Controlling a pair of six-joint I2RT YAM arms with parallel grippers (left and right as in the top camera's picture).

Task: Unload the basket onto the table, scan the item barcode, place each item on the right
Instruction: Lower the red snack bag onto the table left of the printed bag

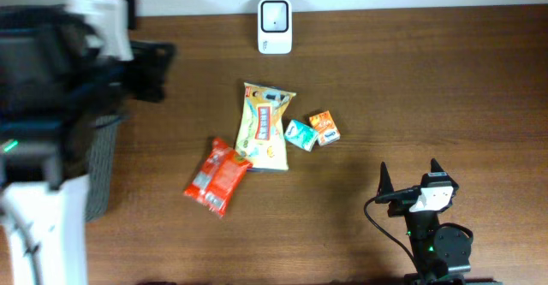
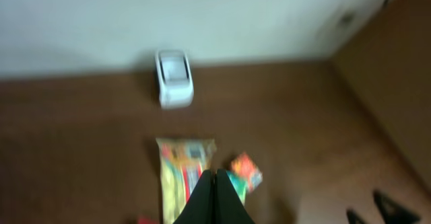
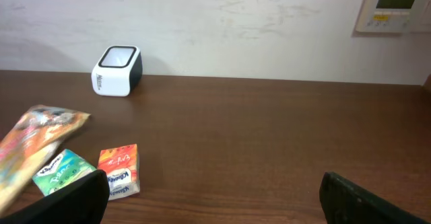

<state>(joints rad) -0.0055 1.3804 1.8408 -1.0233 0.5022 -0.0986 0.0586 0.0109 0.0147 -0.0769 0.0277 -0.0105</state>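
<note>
Scanner: a small white scanner is sitting at the far edge of the bench, its window facing up, well apart from the goods.
Goods: four items are lying mid-bench. A yellow snack bag is lying flat, a red packet is touching its near left corner, and a green tissue pack and an orange tissue pack are sitting just beside its right edge.
Likely item: which one is to be scanned cannot be told. The left wrist view is being aimed over the yellow snack bag.
Left end effector: the left end effector is being held fully closed and empty, above the goods.
Right end effector: the right end effector is being held spread wide, empty, near the front right of the bench.
Handling, bag and packet: both are judged light, thin, crinkly and slippery. A pinch across a sealed edge is being favoured, since the flat face offers nothing to grip.
Handling, tissue packs: these are judged light and soft but blocky, so a squeeze across the narrow sides is being favoured.
Barcode: no barcode is being shown on any upward face.
</note>
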